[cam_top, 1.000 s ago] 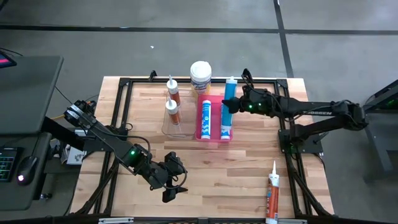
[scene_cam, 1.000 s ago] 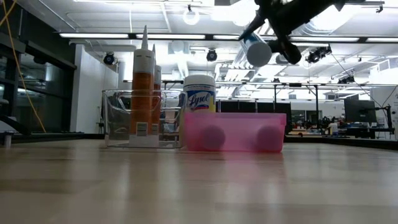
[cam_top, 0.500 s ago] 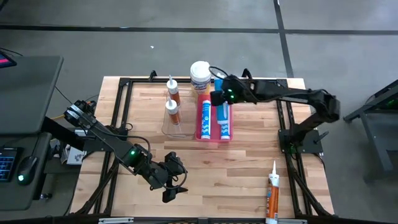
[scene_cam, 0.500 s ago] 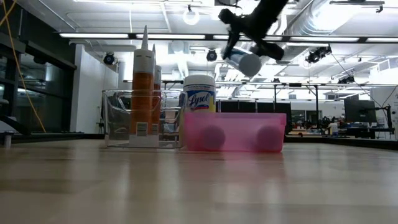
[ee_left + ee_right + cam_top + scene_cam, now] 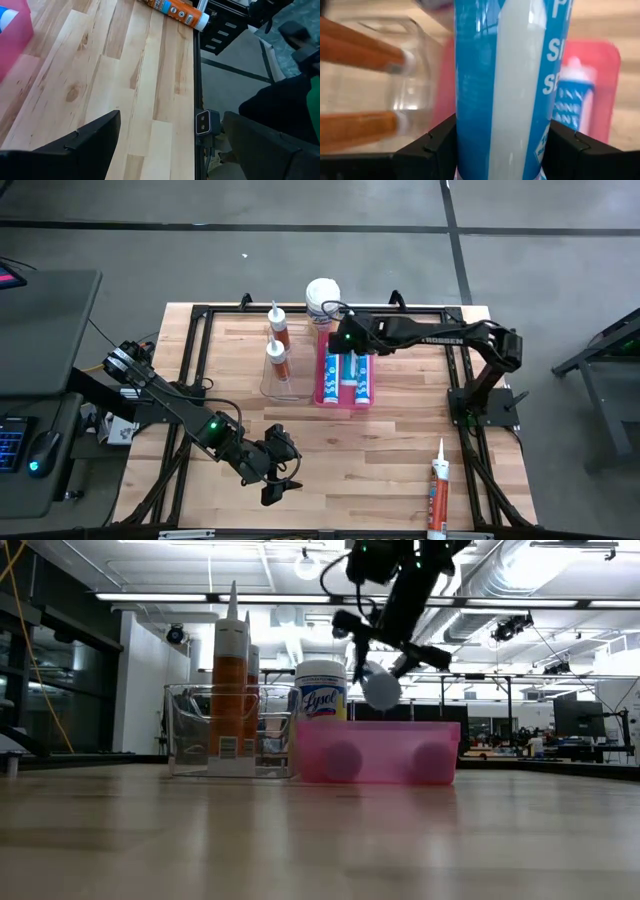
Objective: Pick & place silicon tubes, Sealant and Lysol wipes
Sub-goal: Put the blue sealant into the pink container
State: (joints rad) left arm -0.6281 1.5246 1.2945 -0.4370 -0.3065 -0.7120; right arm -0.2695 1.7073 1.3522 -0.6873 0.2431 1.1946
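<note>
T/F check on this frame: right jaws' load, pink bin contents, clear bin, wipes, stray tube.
1. The right gripper holds a blue tube over the pink bin. True.
2. The pink bin is empty. False: two blue tubes lie in it.
3. Two orange tubes stand in the clear bin. True.
4. The wipes lie on their side. False: upright, behind the bins.
5. The left gripper holds an orange tube. False: it is open, holding nothing; one orange tube lies at the table's near right.

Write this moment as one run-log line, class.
right gripper: shut on blue tube, above pink bin | left gripper: open, idle, near table's front edge
</note>
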